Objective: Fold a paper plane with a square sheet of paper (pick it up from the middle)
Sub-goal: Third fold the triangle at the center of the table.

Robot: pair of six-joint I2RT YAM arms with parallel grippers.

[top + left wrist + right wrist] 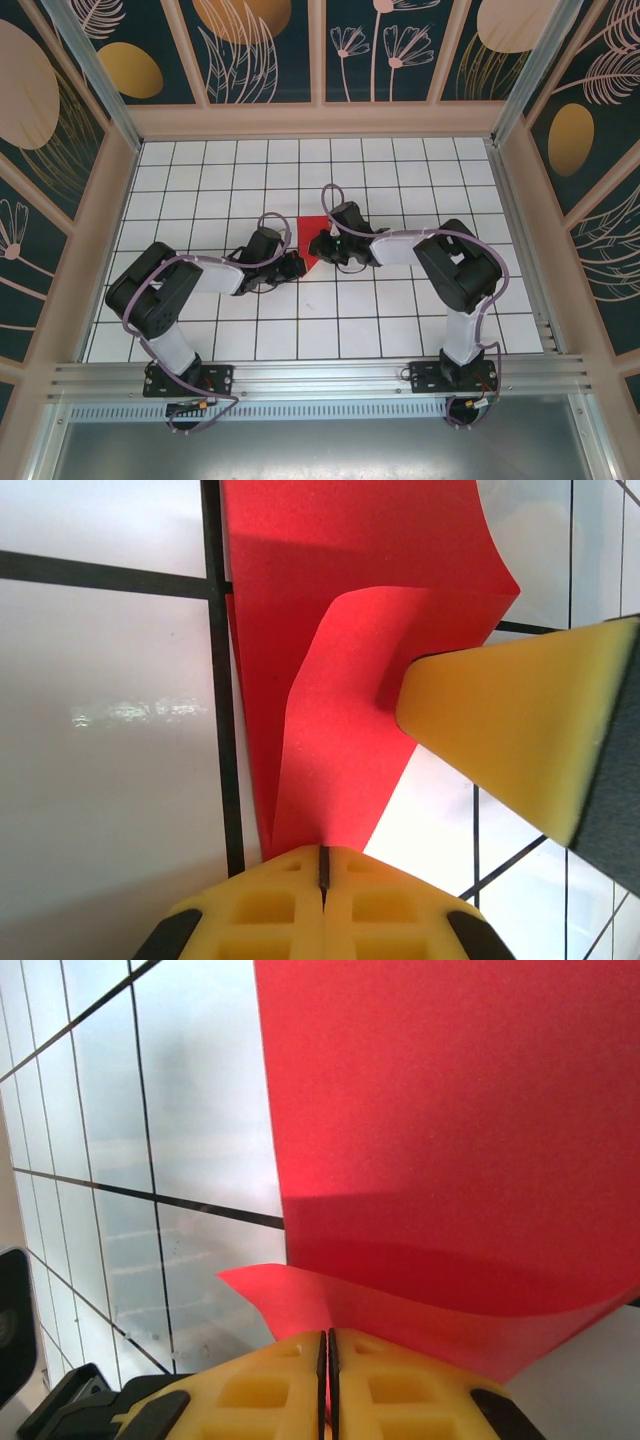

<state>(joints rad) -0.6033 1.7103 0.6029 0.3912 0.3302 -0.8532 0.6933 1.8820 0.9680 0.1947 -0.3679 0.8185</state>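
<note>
Both claws are nearly shut at the square sheet of paper [311, 230], which sits mid-tabletop [400, 330] right between them. The left claw [322, 865] pinches a narrow bit with a flap curling over next to it. The right claw [328, 1345] is at another edge, which curls up off the tiles.

A white grid-tiled table [200, 180] carries the red square sheet of paper [312, 228].
</note>
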